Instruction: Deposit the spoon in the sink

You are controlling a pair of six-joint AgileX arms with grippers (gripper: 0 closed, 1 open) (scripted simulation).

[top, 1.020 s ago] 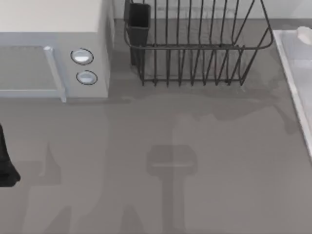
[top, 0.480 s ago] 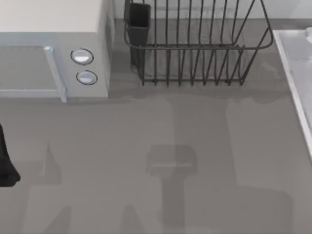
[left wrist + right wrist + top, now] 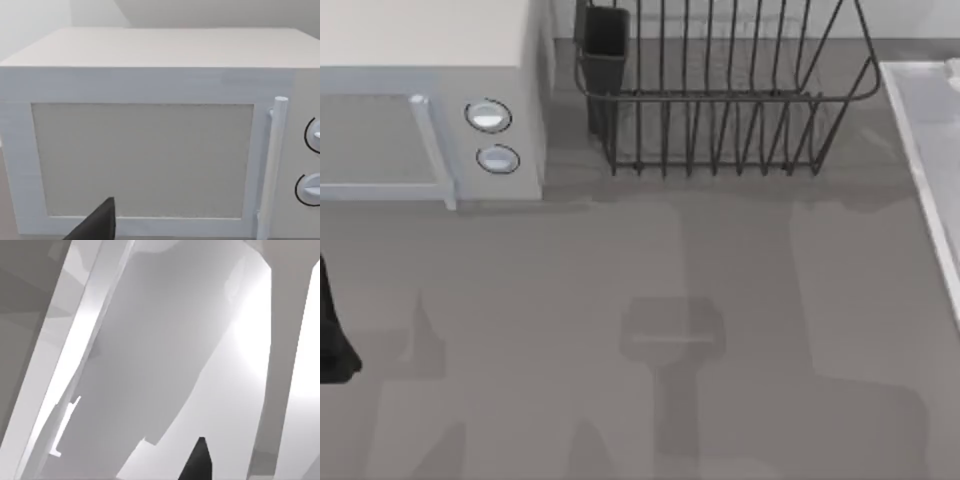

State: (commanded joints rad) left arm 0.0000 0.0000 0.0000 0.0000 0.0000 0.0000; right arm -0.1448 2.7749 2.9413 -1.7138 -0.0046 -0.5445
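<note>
Sink (image 3: 920, 130) cut off at 3 o'clock; left arm (image 3: 332, 335) parked at 9 o'clock. Cannot tell either claw's grip.

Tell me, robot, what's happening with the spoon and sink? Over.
Left arm parked at table's left edge. Right wrist looks down into the sink. Spoon not spotted. Wire rack beside sink, not blocking.
</note>
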